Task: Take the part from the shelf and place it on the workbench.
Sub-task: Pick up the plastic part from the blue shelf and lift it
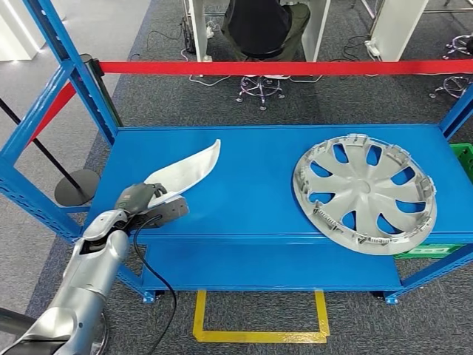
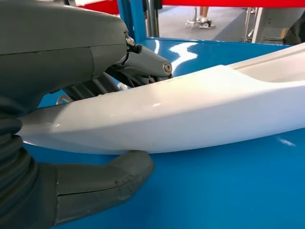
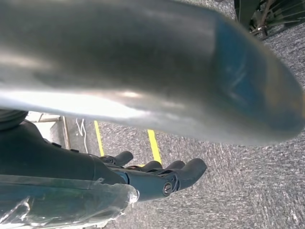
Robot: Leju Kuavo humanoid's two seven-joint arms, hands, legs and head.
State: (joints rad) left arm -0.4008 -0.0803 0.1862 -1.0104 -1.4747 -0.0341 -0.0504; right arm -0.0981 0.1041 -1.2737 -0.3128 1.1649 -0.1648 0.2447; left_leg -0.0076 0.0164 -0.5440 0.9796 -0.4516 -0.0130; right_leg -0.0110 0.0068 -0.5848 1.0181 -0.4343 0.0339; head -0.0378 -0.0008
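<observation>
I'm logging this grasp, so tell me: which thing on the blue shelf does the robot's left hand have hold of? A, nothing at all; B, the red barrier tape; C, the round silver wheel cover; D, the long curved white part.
D: the left hand grips the near end of the long curved white part, thumb under and fingers over it in the wrist view, while the wheel cover lies untouched further along the shelf.

White part (image 1: 187, 171), blue shelf (image 1: 256, 185), silver hubcap (image 1: 365, 191).
</observation>
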